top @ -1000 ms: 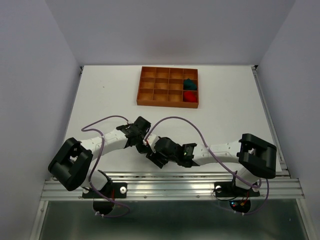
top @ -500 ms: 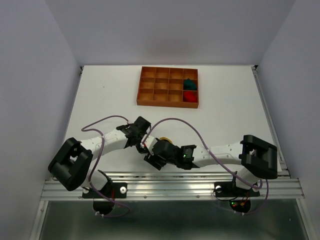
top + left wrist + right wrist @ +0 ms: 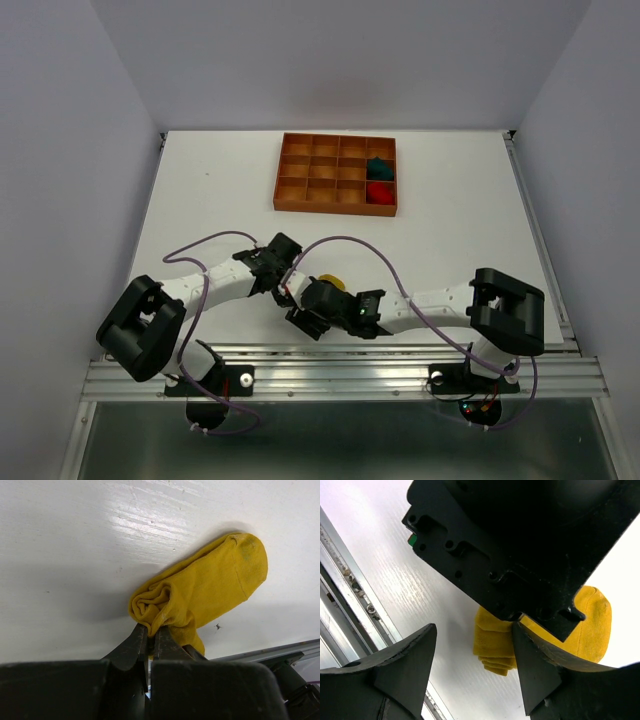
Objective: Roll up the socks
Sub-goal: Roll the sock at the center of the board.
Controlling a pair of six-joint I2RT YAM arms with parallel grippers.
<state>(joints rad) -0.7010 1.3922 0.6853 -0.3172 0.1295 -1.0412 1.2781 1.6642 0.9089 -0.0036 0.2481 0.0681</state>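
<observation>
A yellow sock (image 3: 215,582) lies on the white table near the front edge, one end folded into a small bunch. My left gripper (image 3: 150,632) is shut on that bunched end. In the top view only a bit of the yellow sock (image 3: 329,282) shows between the two wrists. My right gripper (image 3: 474,629) stands open just beside the bunch, with the yellow sock (image 3: 492,642) between its fingers (image 3: 407,662) but untouched. The left gripper's black body (image 3: 520,540) fills the space above. A teal sock (image 3: 378,166) and a red sock (image 3: 379,190) sit bundled in the tray.
The orange-brown compartmented tray (image 3: 300,172) stands at the back middle of the table. A metal rail (image 3: 340,370) runs along the near edge, close in front of both grippers. Purple cables loop over both arms.
The right arm has shifted a little left, closer to the left gripper, which uncovers a bit of the yellow sock in the top view. The left gripper has stayed put.
</observation>
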